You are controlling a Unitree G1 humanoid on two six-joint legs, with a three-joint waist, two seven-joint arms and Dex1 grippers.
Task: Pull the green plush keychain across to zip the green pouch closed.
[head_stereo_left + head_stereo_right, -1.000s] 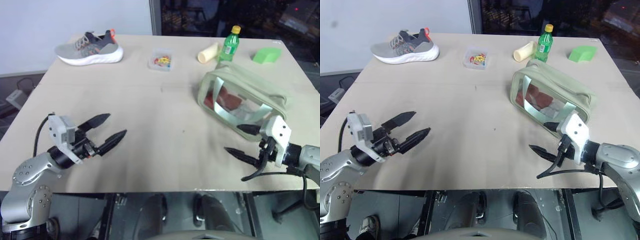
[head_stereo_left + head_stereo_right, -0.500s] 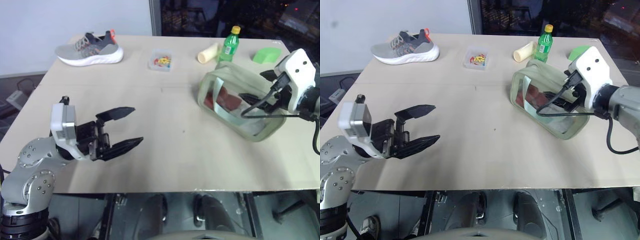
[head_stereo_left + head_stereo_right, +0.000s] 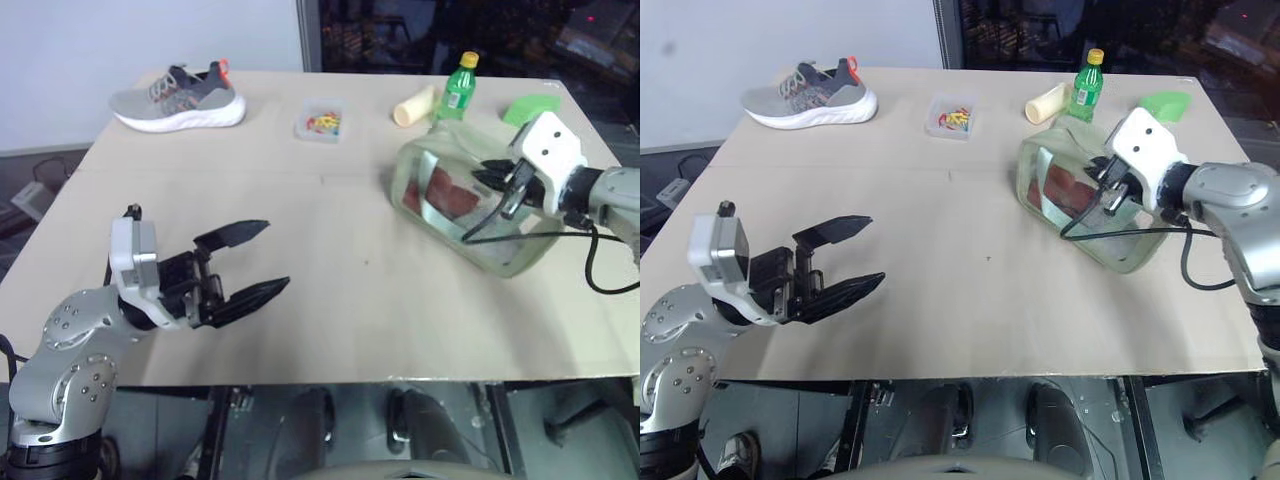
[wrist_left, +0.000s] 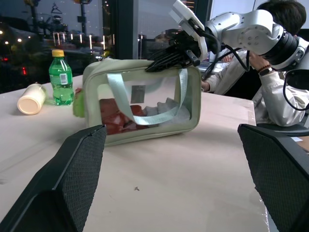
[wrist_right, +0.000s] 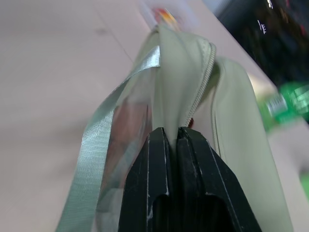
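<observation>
Tabletop [image 3: 330, 230]: green pouch [image 3: 480, 205] upright, long axis diagonal, near-right to far-left.

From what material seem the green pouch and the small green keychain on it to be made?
The green pouch looks like soft matte fabric with a clear glossy plastic front: red contents show through, and a satin-like strap crosses it. The green plush keychain looks fuzzy, probably plush, though it is too small to be sure.

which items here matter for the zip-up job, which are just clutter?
Job: pouch, keychain at its end, right gripper shut on the pouch's top edge.

Clutter: shoe, bottle, green wedge, small clear box, cream cylinder.
</observation>
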